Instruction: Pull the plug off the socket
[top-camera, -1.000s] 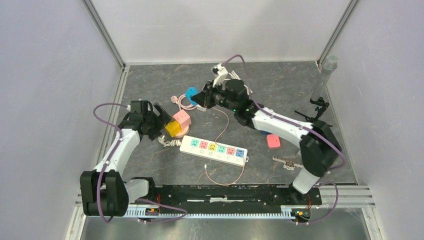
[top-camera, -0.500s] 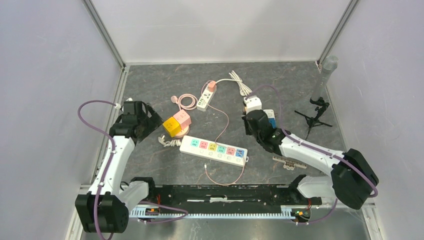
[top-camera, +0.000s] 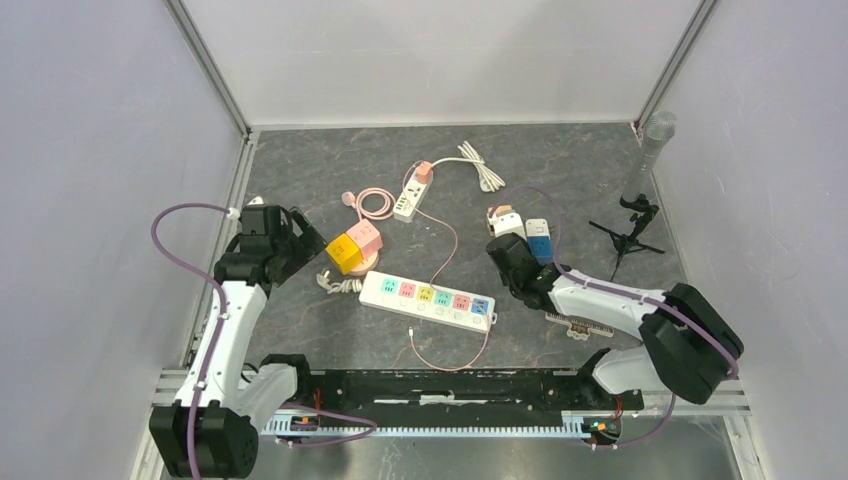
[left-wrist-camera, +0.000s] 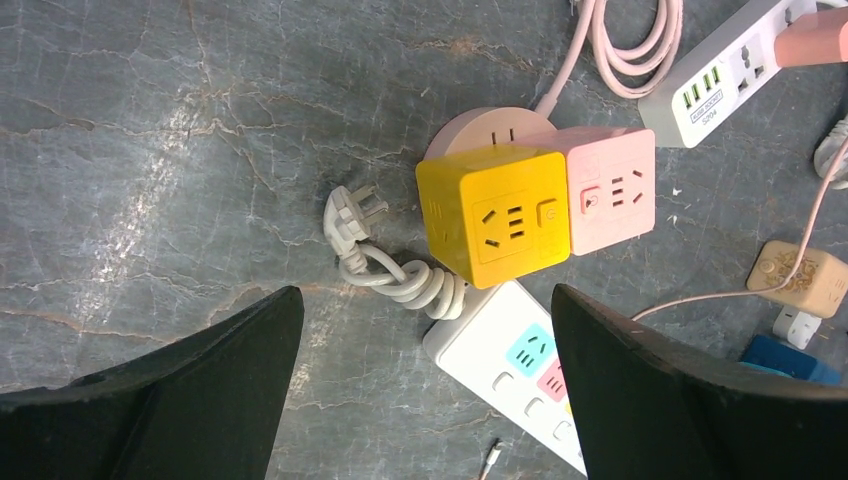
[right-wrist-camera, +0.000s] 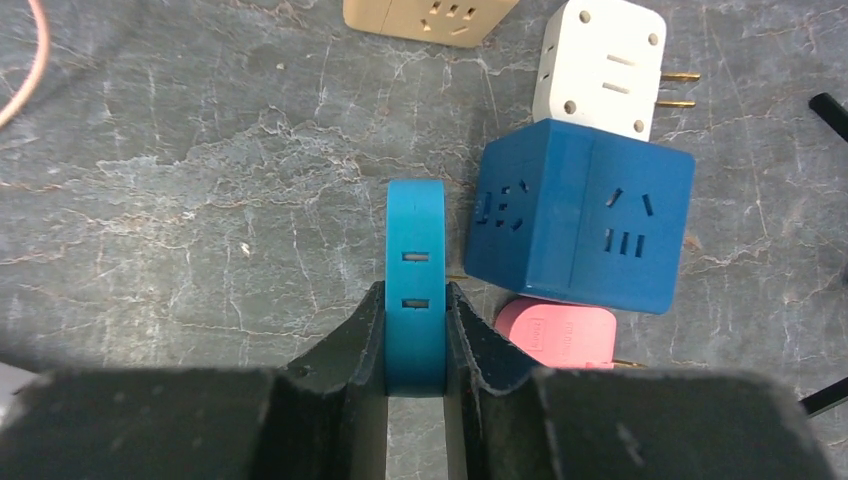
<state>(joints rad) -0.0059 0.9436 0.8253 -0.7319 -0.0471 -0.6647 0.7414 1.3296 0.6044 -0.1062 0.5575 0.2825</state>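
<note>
My right gripper (right-wrist-camera: 415, 325) is shut on a flat teal-blue plug (right-wrist-camera: 415, 235). The plug is edge-on between the pads and sits in no socket. It is low over the table, just left of a dark blue socket cube (right-wrist-camera: 580, 225). Seen from above, the right gripper (top-camera: 505, 243) is at centre right. My left gripper (left-wrist-camera: 428, 295) is open with nothing between its fingers. It hovers short of a yellow socket cube (left-wrist-camera: 495, 215) that is joined to a pink cube (left-wrist-camera: 610, 190). From overhead the left gripper (top-camera: 300, 245) is at the left.
A white power strip (top-camera: 427, 298) with coloured outlets lies in the middle. A small white strip (top-camera: 408, 198) with a pink plug (top-camera: 423, 172) lies behind it. White (right-wrist-camera: 600, 65), beige (right-wrist-camera: 430, 15) and pink (right-wrist-camera: 555, 335) adapters surround the blue cube. A microphone stand (top-camera: 635, 215) is at the right.
My right arm has swung from the back centre to the right side, carrying the blue plug down beside the blue cube. The left arm has drawn back slightly from the yellow cube.
</note>
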